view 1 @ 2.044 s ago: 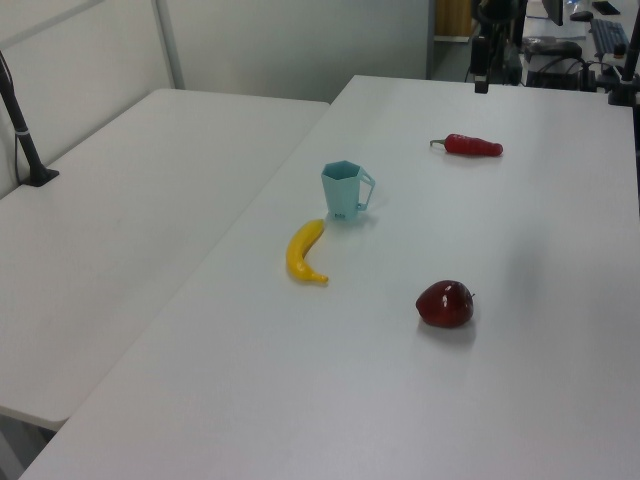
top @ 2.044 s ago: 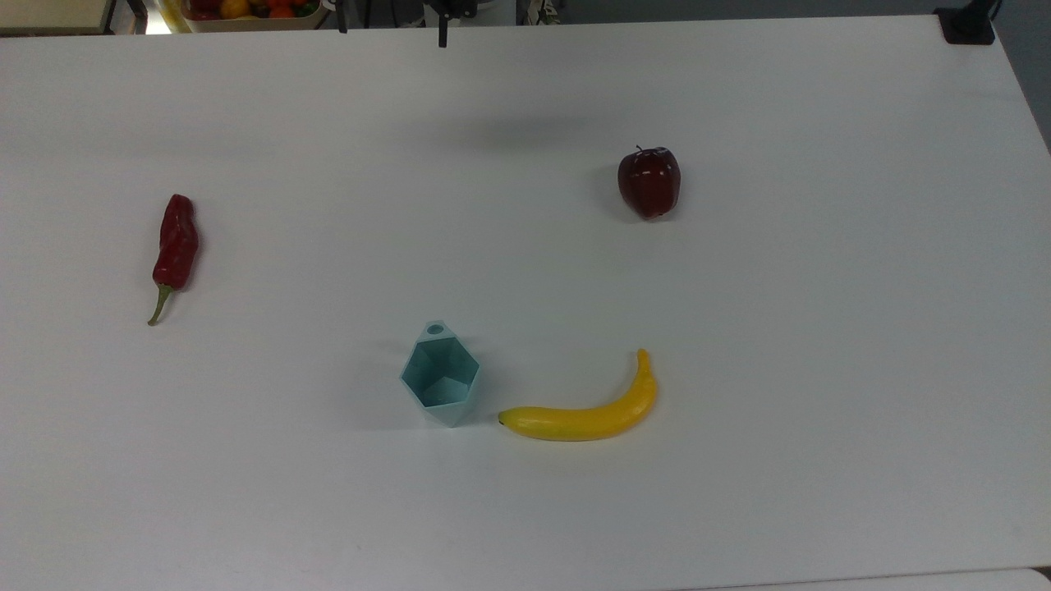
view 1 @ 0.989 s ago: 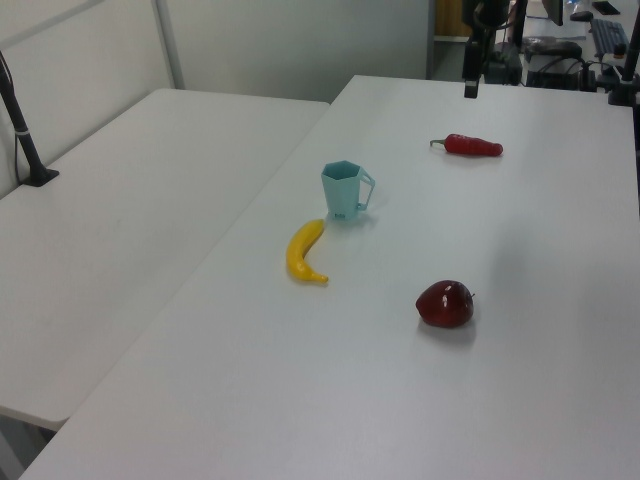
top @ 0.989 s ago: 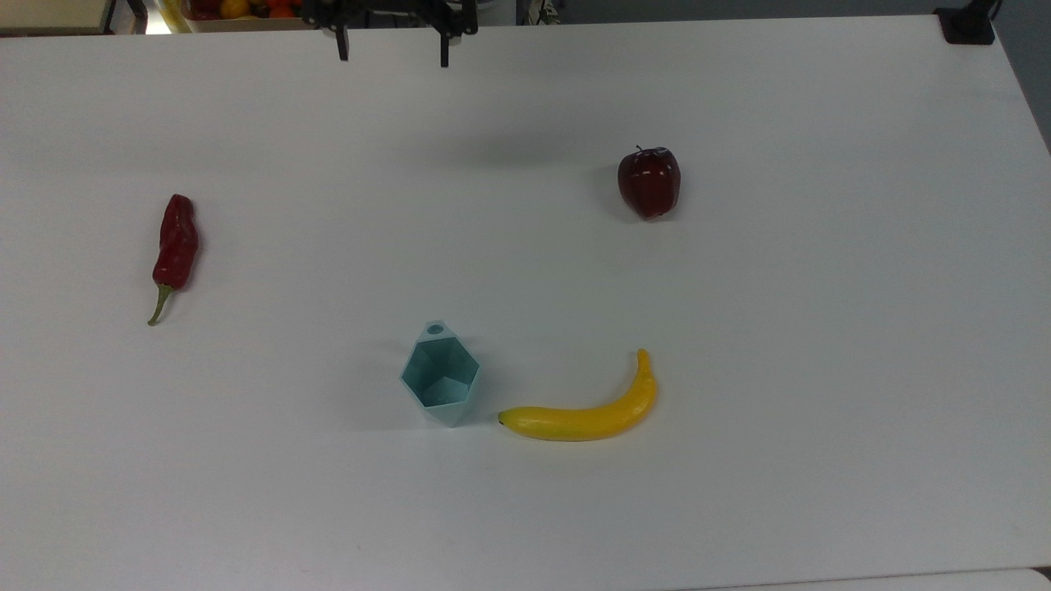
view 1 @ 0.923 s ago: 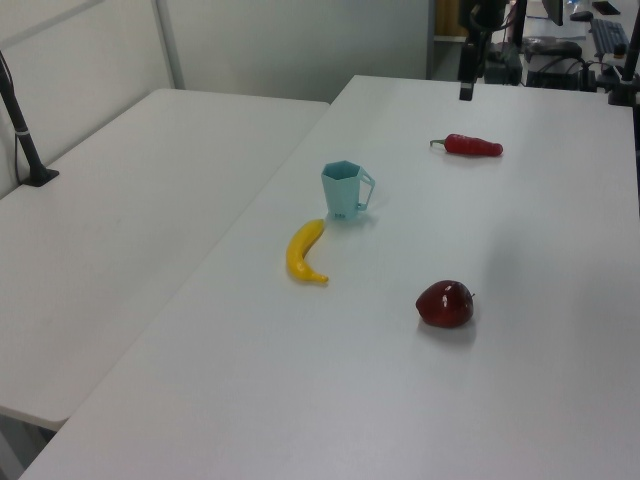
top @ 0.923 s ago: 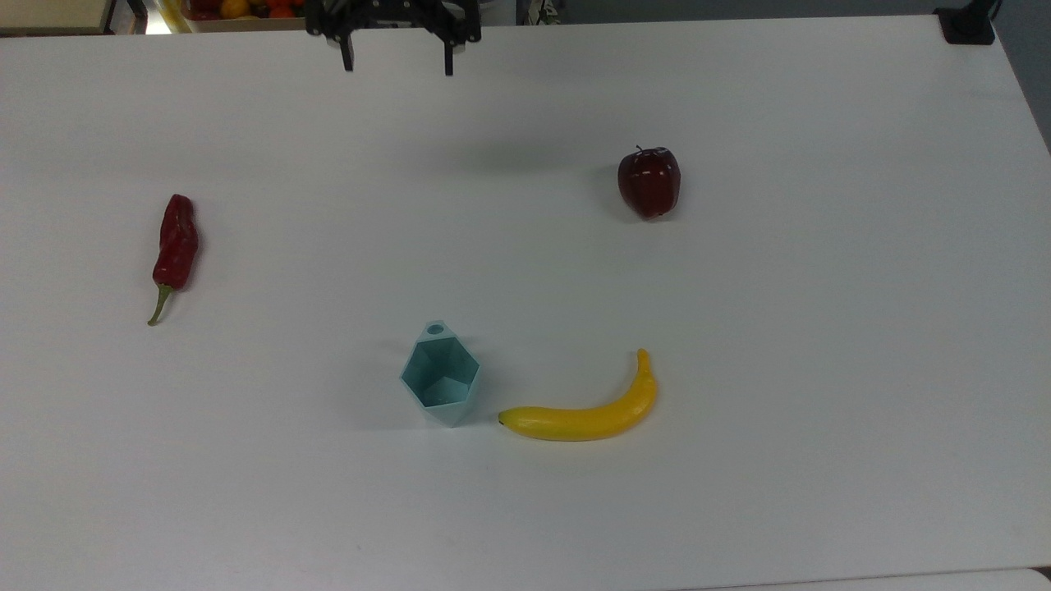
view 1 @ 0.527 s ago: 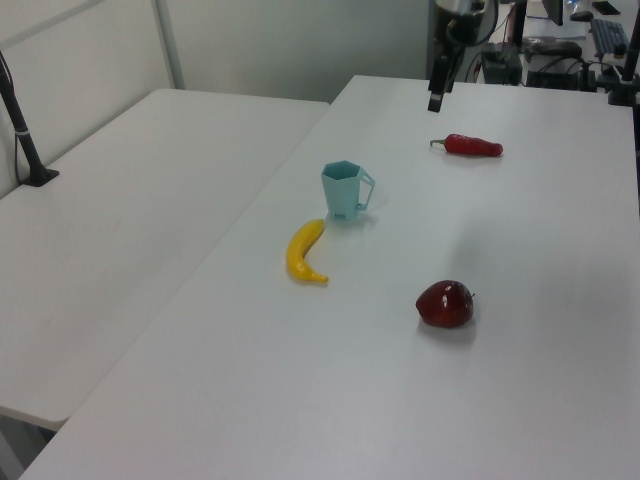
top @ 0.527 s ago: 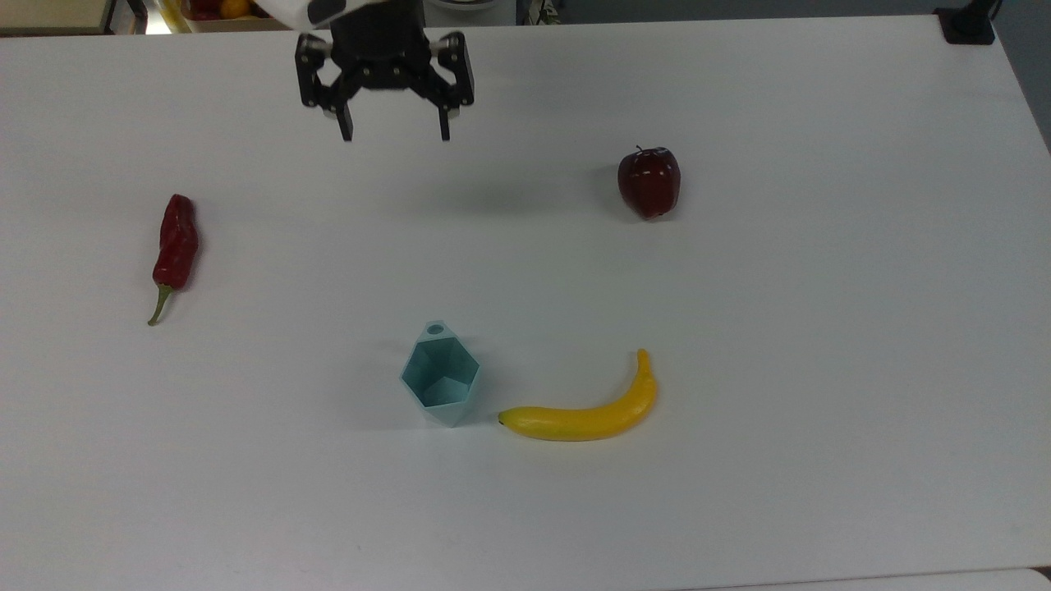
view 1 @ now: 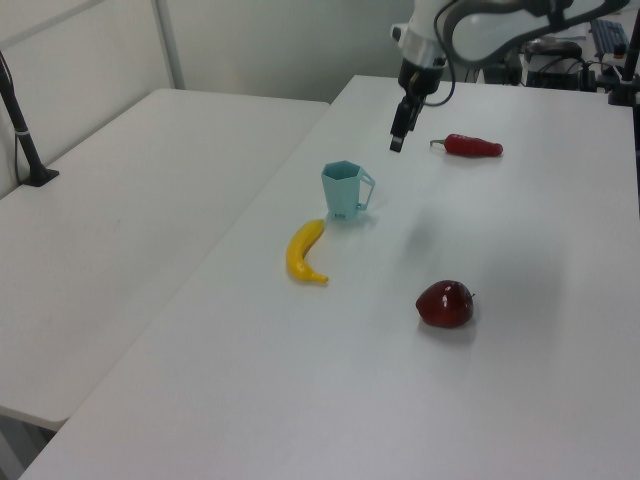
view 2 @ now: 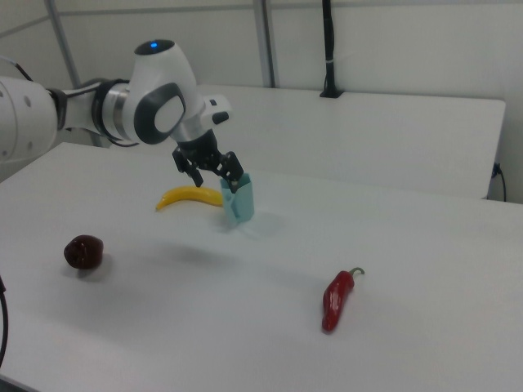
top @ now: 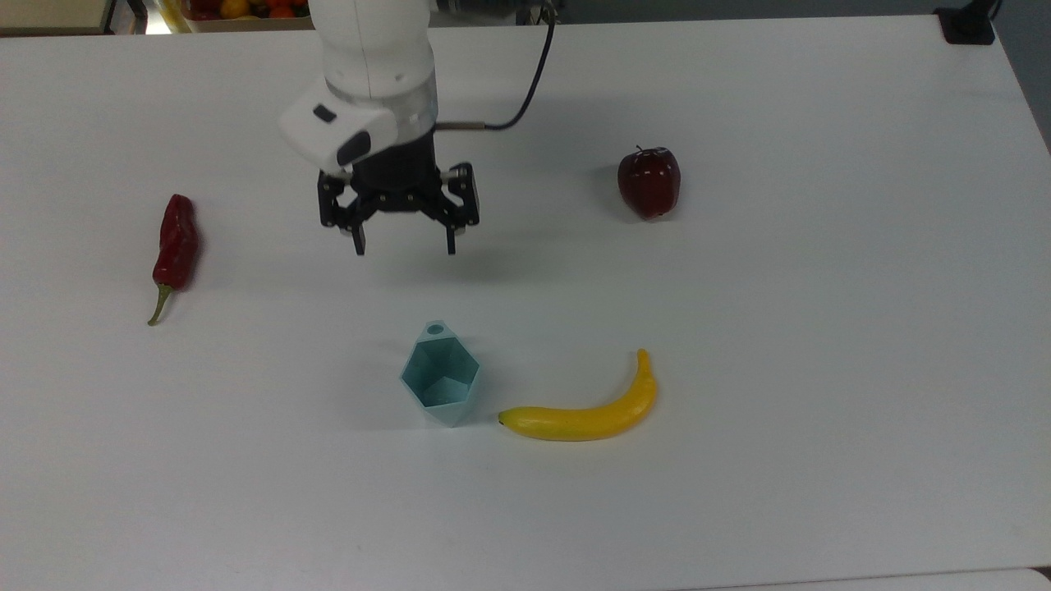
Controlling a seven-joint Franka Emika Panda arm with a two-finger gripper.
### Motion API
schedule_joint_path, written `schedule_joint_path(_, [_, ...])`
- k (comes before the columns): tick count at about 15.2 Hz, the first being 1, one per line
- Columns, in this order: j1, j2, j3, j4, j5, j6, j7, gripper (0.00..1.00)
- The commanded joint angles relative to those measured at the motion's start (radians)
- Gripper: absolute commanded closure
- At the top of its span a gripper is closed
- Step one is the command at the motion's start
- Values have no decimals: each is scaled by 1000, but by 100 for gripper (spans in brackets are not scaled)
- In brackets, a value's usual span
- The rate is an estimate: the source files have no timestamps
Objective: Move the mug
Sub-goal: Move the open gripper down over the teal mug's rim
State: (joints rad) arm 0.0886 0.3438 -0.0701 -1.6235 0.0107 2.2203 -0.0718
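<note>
I find the mug (top: 441, 384) standing upright on the white tabletop (top: 821, 328), mouth open to the ceiling, in the lower middle of the top view. Its faceted pale teal walls are intact, and its small tab handle with the round hole points toward the top view's top. In the left view the mug (view 1: 344, 190) sits with that handle on the left view's right; in the right view the mug (view 2: 239, 198) stands partly behind the arm's fingers.

Nothing touches the mug. A yellow banana (top: 589, 410) lies just beside it on the top view's right, its nearer tip close to the mug's base but apart from it.

I see the hand (top: 403, 248) hanging above the tabletop, toward the top view's top from the mug and well clear of it. Its two black fingers (top: 359, 240) are spread wide apart and point downward, with nothing between them. In the left view the hand (view 1: 397, 140) hovers above and to the right of the mug. The white arm reaches in from the far edge in the top view, a black cable trailing behind it.

A dark red apple (top: 649, 181) rests well apart toward the top view's upper right. A red chili pepper (top: 175, 250) with a green stem lies well apart on the top view's left.
</note>
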Motion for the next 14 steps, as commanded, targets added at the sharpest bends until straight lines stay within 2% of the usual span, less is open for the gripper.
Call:
schedule_joint_path(1, [25, 79, -8, 24, -37, 68, -11, 0])
schedule_joint_path(6, [53, 185, -8, 42, -60, 174, -8, 3])
schedule_joint_path(9, [54, 237, -8, 76, -61, 212, 59, 5])
schedule_joint_path(12, [54, 256, -8, 85, -61, 257, 90, 13])
schedule_joint_path(14, [54, 256, -8, 85, -61, 257, 92, 27])
